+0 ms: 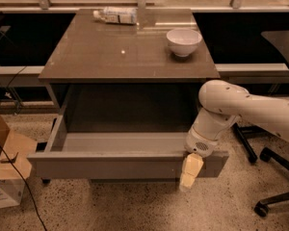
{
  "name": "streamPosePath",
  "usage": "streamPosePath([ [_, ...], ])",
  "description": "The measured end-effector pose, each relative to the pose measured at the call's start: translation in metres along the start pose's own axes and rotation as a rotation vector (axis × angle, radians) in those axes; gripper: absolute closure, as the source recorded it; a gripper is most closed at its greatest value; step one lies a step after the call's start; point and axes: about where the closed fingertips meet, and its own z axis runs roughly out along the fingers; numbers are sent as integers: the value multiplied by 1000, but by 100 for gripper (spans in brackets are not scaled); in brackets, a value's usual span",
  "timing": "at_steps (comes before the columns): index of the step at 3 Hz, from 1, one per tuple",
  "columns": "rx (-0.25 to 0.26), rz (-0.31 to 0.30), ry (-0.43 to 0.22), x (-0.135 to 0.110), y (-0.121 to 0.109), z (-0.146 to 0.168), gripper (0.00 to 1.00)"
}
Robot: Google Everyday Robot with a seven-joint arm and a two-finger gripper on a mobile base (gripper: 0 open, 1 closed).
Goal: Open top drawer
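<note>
The drawer (111,163) stands far out from the cabinet (55,88). Its grey-brown front panel hangs well forward of the worktop (115,57) edge, and its plain grey inside is open to view and looks empty. There are no lower drawers beneath the panel.

The tool (190,171) sits at the panel's right part, with its pale tip hanging down over the outer face just below the top edge. Since the panel has no handle, the rim is the only place to pull from, which probably explains this placement. Whether the tool is wide or narrow cannot be told. The white arm (241,107) comes in from the right, bends at a rounded joint above the drawer's corner and stays clear of the opening.

Judged from the present reach of the drawer, the opening looks done or nearly so.

On the worktop, a white bowl (183,41) rests near the right rear and a bottle (116,16) lies on its side at the back, both well apart from the drawer. A cardboard box (5,177) stands on the floor to the left, and an office chair base (274,196) is on the right.
</note>
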Motion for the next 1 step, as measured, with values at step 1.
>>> streamPosePath([
  [1, 0, 0, 0, -1, 1, -3, 0],
])
